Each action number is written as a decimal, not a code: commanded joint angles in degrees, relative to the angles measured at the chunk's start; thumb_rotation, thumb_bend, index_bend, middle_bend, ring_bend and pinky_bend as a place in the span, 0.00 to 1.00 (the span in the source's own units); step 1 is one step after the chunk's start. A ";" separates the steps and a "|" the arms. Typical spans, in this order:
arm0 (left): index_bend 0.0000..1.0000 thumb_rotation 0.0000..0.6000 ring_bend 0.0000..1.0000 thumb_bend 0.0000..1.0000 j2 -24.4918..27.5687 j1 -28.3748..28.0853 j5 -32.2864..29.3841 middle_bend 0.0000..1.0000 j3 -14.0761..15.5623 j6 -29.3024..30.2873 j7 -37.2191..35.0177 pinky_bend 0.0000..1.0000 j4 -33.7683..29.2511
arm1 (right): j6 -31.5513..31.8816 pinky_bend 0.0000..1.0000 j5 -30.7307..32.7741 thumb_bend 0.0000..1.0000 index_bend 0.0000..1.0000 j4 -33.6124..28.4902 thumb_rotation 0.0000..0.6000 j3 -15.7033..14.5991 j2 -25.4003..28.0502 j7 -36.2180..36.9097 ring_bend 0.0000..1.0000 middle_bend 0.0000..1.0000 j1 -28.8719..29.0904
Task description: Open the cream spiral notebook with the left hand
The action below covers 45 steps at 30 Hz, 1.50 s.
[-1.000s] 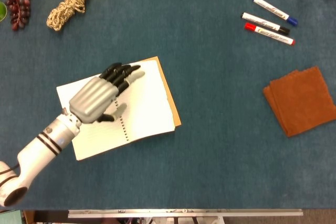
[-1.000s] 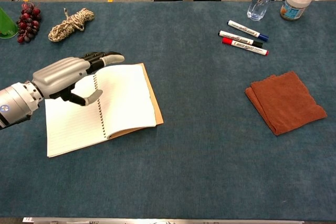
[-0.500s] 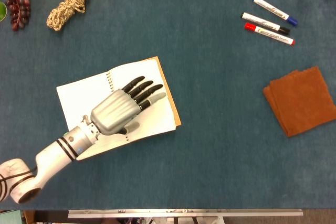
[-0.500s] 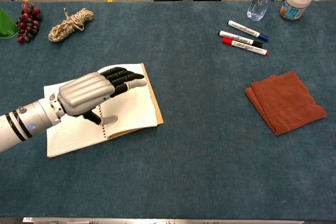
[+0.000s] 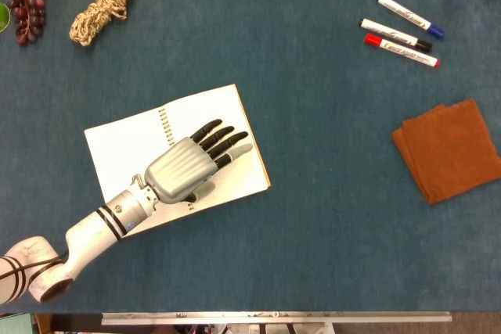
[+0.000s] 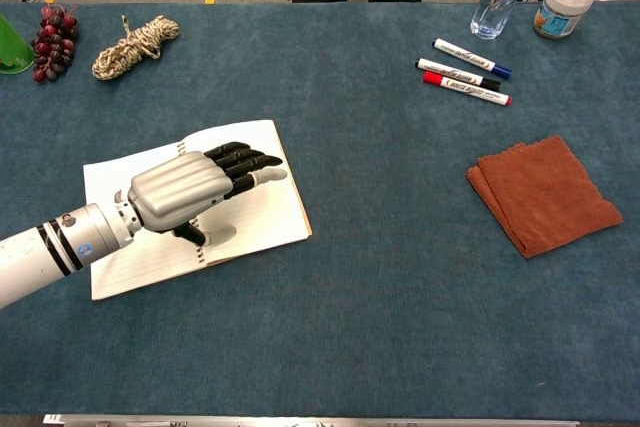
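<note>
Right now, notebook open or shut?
Open. The notebook lies flat with lined pages on both sides of the spiral binding, and the left hand is spread over the right page.

White lined notebook (image 5: 125, 140), rust cloth (image 5: 450, 150), teal table (image 5: 313, 154).

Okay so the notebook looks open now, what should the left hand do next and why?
Probably lift the left hand straight up and away. The cream spiral notebook already lies open and flat on the blue table, the hand's spread fingers over its right page, holding nothing.
</note>
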 commanded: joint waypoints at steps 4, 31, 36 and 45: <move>0.00 1.00 0.00 0.27 1.85 1.47 -2.90 0.00 0.31 -1.35 1.74 0.00 -1.79 | 0.06 0.29 -0.25 0.23 0.31 0.40 1.00 0.02 -0.25 0.54 0.18 0.27 0.07; 0.00 1.00 0.00 0.27 24.35 18.63 -18.85 0.00 -3.34 17.54 5.13 0.00 -24.53 | -1.74 0.29 2.49 0.23 0.31 -2.62 1.00 0.32 -1.03 -14.16 0.18 0.27 0.62; 0.00 1.00 0.00 0.27 25.12 22.73 -20.23 0.00 -3.30 21.47 5.37 0.00 -26.03 | -1.54 0.29 2.67 0.23 0.31 -3.41 1.00 0.52 -0.75 -14.80 0.18 0.27 0.58; 0.00 1.00 0.00 0.27 25.36 27.99 -19.63 0.00 -3.90 27.52 4.89 0.00 -26.40 | -3.61 0.29 2.74 0.23 0.31 -4.26 1.00 0.04 -0.49 -14.18 0.18 0.27 1.24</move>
